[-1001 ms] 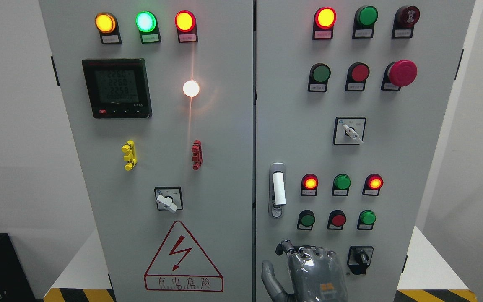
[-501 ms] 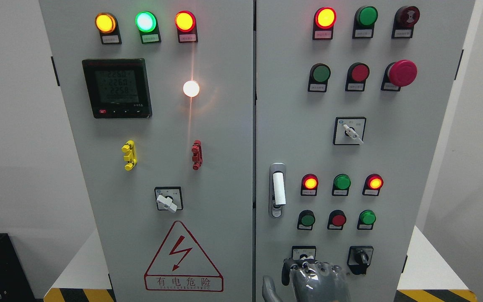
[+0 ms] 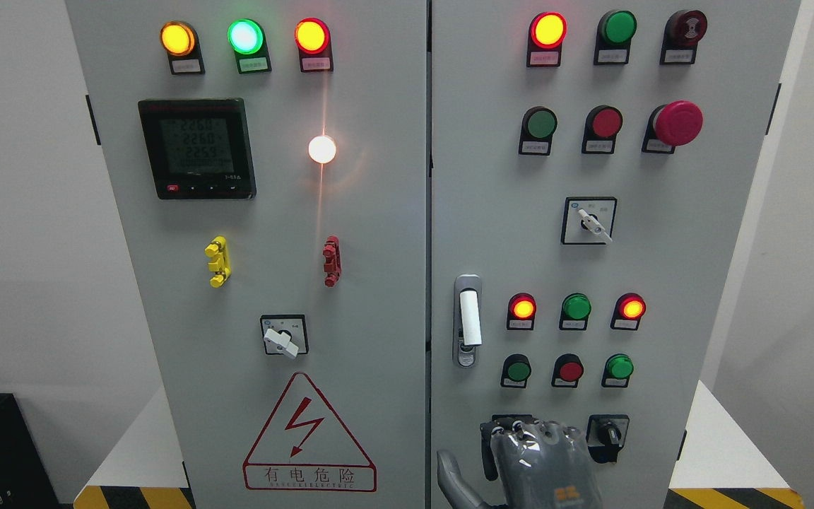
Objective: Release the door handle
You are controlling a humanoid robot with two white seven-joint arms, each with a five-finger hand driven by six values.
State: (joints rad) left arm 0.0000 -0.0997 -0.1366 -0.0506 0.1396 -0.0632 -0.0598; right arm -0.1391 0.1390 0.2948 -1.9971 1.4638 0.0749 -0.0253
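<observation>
Grey sheet steel made up the two-door electrical cabinet (image 3: 350,297), and the white bar-shaped door handle (image 3: 470,318) sat upright in its silver latch plate near the left edge of the right-hand door, with nothing touching it. A grey plastic-covered robot hand (image 3: 531,463) was at the bottom of the picture, well below that handle and clear of it, so the release was not yet done; by my judgement the hand was still on its way to the handle. Its arm came up from the bottom edge right of the middle, which made it the right hand. The fingers (image 3: 520,428) were curled over at the knuckles, with the thumb (image 3: 453,477) set apart to the left, and they held nothing. They partly covered a small black switch plate (image 3: 502,418) low on the door; whether they touched it could not be told. No left hand was visible.
</observation>
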